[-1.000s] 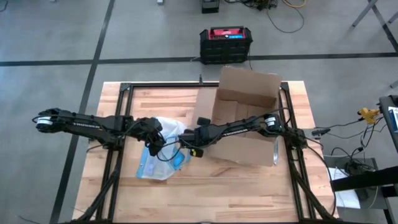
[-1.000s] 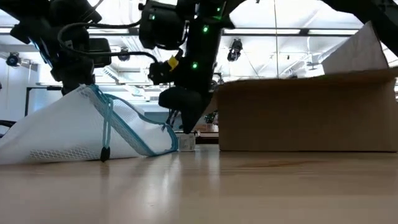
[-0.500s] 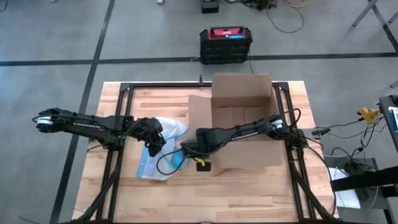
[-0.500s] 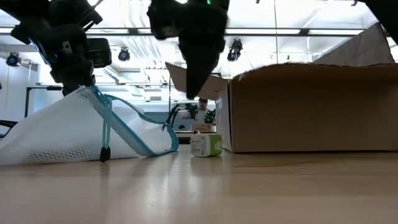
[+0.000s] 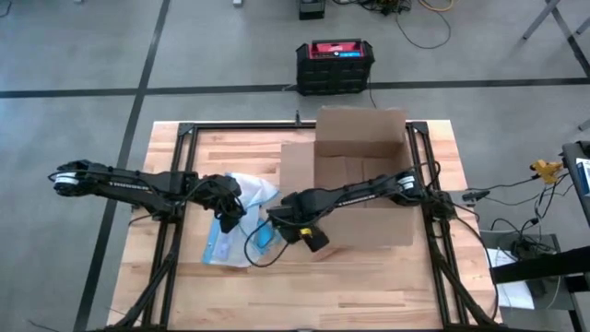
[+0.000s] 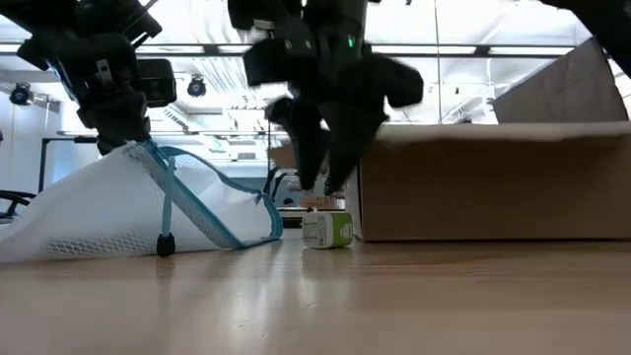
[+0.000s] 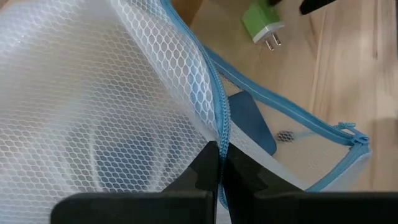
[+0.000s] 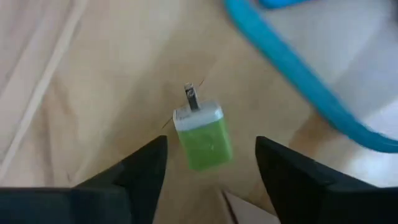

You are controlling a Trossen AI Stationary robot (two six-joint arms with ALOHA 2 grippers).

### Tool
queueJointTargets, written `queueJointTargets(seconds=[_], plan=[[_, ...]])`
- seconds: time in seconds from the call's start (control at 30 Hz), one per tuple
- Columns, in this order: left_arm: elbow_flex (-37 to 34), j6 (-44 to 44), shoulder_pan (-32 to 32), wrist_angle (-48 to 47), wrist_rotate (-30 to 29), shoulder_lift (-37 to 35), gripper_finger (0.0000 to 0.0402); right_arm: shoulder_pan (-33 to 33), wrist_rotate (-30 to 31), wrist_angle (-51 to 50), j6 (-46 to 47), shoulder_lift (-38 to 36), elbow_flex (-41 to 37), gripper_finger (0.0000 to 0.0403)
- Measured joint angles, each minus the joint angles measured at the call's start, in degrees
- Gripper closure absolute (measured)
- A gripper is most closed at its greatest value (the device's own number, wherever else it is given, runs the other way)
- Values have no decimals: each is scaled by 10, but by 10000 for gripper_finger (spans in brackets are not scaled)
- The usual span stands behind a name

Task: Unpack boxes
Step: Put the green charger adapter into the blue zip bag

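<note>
Two grippers work beside the cardboard box (image 5: 359,184), which sits flaps-up toward the table's (image 5: 369,286) far right. Right gripper (image 6: 320,177) hangs spread wide, holding nothing, over a green plug (image 8: 202,135) (lying on the wood) — left gripper (image 7: 219,163) is clamped on the mesh bag's (image 7: 93,106) blue zipper edge.

A wooden table (image 5: 369,286) is sitting on a grey floor, seen from straight above. An open brown cardboard box (image 5: 355,175) is resting on the table's far right part, its flaps spread. Two dark arms are reaching inward from either side. The left gripper (image 5: 228,210) is sitting on a clear bag with blue edging (image 5: 241,231). The right gripper (image 5: 297,229) is hovering just beside the bag, at the box's near left corner. A black crate with a red top (image 5: 335,65) is standing on the floor beyond the table.
</note>
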Motion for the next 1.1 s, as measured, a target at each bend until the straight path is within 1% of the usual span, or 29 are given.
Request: queueJointTargets(seconds=[0.07, 0.13, 0.27, 0.33, 0.43, 0.57, 0.67, 0.77, 0.87, 0.97, 1.1], plan=[[0, -7, 0, 6, 0, 0, 401, -6, -14, 1, -15, 2, -9, 147], [0, -10, 0, 15, -1, 0, 401, -8, -14, 15, -35, 3, -16, 141], [0, -25, 0, 39, -3, 1, 401, -6, -39, 38, -64, 7, -35, 151], [0, -33, 0, 42, -3, 1, 401, -6, -46, 49, -63, 7, -43, 163], [0, -39, 0, 53, -4, 1, 401, -6, -38, 57, -63, 7, -55, 189], [0, -39, 0, 56, -5, 1, 401, -5, -9, 67, -54, 7, -69, 243], [0, -39, 0, 56, -5, 1, 401, -5, -10, 66, -26, 6, -74, 287], [0, -38, 0, 56, -5, 1, 401, -2, -12, 62, 32, 6, -66, 287], [0, -33, 0, 56, -4, 1, 401, 2, -15, 62, 87, 6, -34, 287], [2, -27, -8, 57, 12, 1, 401, 5, -16, 74, 125, 4, -1, 287], [8, -20, -39, 61, 27, 1, 401, -1, -11, 152, 177, 6, 6, 287]])
